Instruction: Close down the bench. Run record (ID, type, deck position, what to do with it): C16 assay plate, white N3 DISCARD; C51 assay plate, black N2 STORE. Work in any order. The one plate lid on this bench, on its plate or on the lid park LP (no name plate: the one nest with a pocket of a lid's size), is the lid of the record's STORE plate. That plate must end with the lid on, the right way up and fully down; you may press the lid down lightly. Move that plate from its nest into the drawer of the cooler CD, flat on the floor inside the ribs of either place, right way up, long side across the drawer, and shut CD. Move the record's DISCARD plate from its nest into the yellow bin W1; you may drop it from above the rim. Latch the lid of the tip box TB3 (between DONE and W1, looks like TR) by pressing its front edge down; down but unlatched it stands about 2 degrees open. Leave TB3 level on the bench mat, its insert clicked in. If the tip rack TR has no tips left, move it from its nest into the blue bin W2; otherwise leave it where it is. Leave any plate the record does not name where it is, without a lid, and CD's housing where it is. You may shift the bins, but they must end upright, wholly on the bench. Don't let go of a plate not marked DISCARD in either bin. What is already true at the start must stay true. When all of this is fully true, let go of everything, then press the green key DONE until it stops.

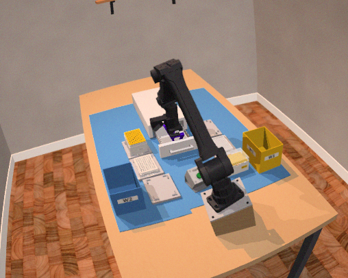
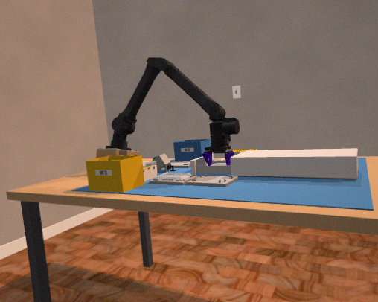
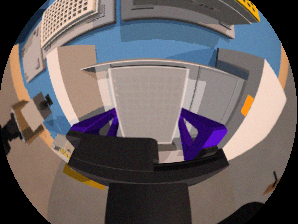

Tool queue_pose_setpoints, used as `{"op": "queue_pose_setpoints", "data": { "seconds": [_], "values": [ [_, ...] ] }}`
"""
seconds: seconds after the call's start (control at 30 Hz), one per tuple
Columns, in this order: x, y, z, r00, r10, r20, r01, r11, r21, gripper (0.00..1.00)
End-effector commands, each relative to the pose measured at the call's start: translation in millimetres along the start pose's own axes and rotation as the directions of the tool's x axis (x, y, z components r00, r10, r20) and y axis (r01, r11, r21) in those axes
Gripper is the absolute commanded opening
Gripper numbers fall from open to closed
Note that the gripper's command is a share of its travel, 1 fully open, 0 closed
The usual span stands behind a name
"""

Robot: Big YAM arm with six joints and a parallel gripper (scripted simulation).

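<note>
The cooler CD (image 1: 150, 109) is a long white box, and its drawer (image 1: 177, 144) stands pulled out toward the arm's base. My gripper (image 1: 174, 133) reaches down into the open drawer, its purple fingers level with the drawer rim in the exterior view (image 2: 218, 159). In the wrist view the gripper (image 3: 148, 125) is shut on the long sides of a plate with a pale grey lid (image 3: 148, 96), held flat inside the drawer walls. I cannot tell whether the plate touches the drawer floor. A white well plate (image 1: 146, 164) sits in its nest to the left.
The tip rack TR (image 1: 135, 137) holds yellow tips. The tip box TB3 (image 1: 238, 159) sits beside the yellow bin W1 (image 1: 262, 148). The green key DONE (image 1: 198, 176) is near the arm's base. The blue bin W2 (image 1: 123, 187) stands at the front left, next to an empty nest (image 1: 162, 188).
</note>
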State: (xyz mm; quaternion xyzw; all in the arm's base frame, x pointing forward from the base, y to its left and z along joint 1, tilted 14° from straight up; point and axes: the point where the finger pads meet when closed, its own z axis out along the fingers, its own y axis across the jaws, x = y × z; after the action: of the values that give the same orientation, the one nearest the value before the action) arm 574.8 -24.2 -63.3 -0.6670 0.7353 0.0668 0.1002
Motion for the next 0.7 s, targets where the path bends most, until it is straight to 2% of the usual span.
{"op": "queue_pose_setpoints", "data": {
  "seconds": [0.0, 0.03, 0.07, 0.43, 0.47, 0.67],
  "values": [
    [-5.9, -19.1, -5.2, 1.0, -0.01, 0.0, 0.01, 0.999, 0.038, 0.0],
    [-6.0, -18.5, -3.3, 1.0, -0.01, 0.001, 0.01, 0.999, 0.037, 0.0],
    [-2.5, -16.8, -14.7, 1.0, -0.007, 0.001, 0.007, 0.999, 0.042, 0.0],
    [-2.7, -16.3, -14.6, 1.0, -0.007, 0.001, 0.007, 0.999, 0.042, 0.0],
    [-7.0, -11.8, -2.2, 1.0, -0.009, 0.001, 0.009, 1.0, 0.028, 0.0],
    [-7.2, -7.5, -2.2, 1.0, -0.009, 0.001, 0.009, 1.0, 0.022, 0.0]
  ]
}}
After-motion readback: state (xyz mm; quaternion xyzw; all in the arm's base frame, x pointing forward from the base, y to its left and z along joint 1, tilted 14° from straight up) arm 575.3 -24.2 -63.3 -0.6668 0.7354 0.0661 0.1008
